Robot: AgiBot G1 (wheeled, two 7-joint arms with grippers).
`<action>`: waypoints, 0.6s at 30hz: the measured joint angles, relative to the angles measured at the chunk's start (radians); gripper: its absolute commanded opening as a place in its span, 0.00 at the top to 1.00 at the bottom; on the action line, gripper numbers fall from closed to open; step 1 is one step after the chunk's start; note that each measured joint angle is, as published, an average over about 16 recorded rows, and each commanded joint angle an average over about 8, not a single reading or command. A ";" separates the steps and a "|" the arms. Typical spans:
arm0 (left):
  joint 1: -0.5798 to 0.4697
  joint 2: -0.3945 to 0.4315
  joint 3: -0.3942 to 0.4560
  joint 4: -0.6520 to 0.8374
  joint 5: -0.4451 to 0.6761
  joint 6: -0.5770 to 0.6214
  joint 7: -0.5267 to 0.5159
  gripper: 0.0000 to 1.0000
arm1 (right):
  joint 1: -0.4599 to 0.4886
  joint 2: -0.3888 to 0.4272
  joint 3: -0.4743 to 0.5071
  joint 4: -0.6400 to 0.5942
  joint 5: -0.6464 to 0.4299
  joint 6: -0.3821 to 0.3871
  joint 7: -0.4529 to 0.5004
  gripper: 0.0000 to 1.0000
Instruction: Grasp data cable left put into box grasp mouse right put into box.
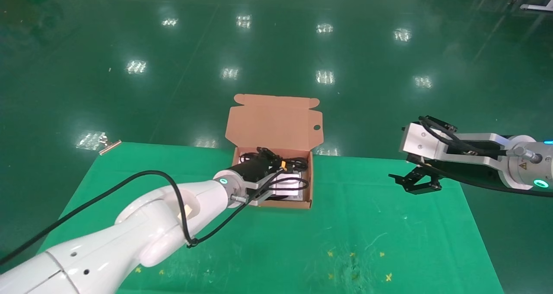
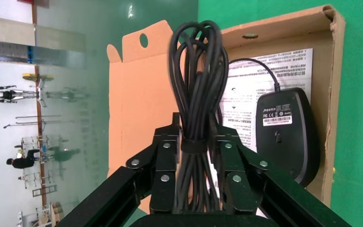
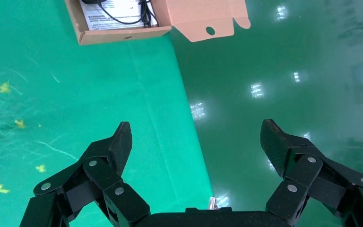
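Orange-brown cardboard: the box (image 1: 307, 179) is seen in the head view at the middle of the far edge of the green bench (image 1: 367, 225), lid (image 1: 272, 121) standing open beyond that edge. The left gripper (image 1: 276, 166) is reached in over the box from the near left corner. The right gripper (image 1: 415, 182) is parked near the far right corner, nothing in it.

Left wrist view: the cable (image 2: 197, 109) is held as a strapped bundle, the jaws closed narrowly on it just below the strap. The bundle is hung above the box interior, beside the mouse (image 2: 286, 135), which is already lying underside-up on the white sheet (image 2: 269, 71), its cord curled over the sheet. Contact between cable and box floor cannot be told.

Right wrist view: the right jaws are spread wide and empty over the bench's right edge; the box is seen well apart.

Step judged in hand: placing the cable into the box; the mouse step appears done. Next move calls for lowering the bundle clear of the mouse and the box wall, then opening the left jaws so the loops settle inside.
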State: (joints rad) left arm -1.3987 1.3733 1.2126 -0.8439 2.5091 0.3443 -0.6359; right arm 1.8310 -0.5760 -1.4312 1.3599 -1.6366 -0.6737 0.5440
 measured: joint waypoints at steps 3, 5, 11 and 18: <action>-0.001 -0.007 -0.004 -0.006 -0.001 0.002 -0.001 0.00 | -0.001 -0.004 0.001 -0.007 0.005 0.000 -0.004 0.00; -0.006 -0.012 -0.007 -0.011 -0.002 0.003 -0.003 0.00 | -0.001 -0.006 0.002 -0.011 0.008 0.000 -0.009 0.00; -0.047 -0.030 -0.030 -0.019 0.003 0.007 -0.020 0.00 | 0.022 -0.016 0.014 -0.020 0.001 0.006 -0.038 0.00; -0.140 -0.037 -0.078 -0.005 0.054 0.024 -0.053 0.00 | 0.088 -0.035 0.027 -0.019 -0.037 -0.019 -0.106 0.00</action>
State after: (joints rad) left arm -1.5386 1.3366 1.1349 -0.8489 2.5632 0.3681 -0.6888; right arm 1.9194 -0.6107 -1.4043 1.3410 -1.6734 -0.6927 0.4382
